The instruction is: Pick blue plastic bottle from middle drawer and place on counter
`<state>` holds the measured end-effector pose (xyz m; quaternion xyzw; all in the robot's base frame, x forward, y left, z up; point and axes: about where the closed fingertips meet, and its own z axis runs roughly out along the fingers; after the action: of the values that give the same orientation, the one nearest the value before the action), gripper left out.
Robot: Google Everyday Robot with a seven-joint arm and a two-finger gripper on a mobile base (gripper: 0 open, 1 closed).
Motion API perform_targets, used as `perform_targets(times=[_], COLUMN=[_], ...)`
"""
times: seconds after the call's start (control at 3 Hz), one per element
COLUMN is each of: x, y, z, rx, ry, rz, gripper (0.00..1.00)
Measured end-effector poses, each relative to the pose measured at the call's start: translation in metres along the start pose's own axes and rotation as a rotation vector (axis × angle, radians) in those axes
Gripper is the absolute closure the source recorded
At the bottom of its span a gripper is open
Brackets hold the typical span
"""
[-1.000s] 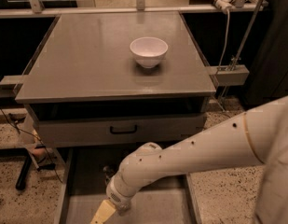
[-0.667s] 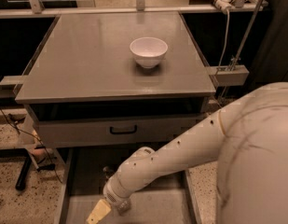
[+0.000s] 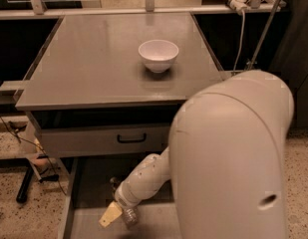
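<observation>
The middle drawer is pulled open below the counter, its grey floor showing. My gripper is down inside the drawer near its front, at the end of the cream arm. A small clear ribbed object, apparently the blue plastic bottle, sits right against the gripper just above the drawer floor. Only part of the bottle shows; its cap and label are hidden. My arm's large upper shell blocks the drawer's right half.
A white bowl stands on the counter right of centre. A closed grey drawer front with a black handle lies above the open drawer. Cables and a black leg lie on the speckled floor at left. A rail with a cable runs behind the counter.
The gripper has moved down inside the drawer, and the bottle now shows beside it. The arm's upper shell has swung in and fills much more of the right side.
</observation>
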<state>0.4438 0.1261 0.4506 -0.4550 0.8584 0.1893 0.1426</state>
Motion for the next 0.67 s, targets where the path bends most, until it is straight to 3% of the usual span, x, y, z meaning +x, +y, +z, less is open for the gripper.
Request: perform_targets(times=[0.67], x=[0.02], y=[-0.053], z=[0.011], rx=[0.108], ry=[0.052], rz=[0.034], gripper=[0.0])
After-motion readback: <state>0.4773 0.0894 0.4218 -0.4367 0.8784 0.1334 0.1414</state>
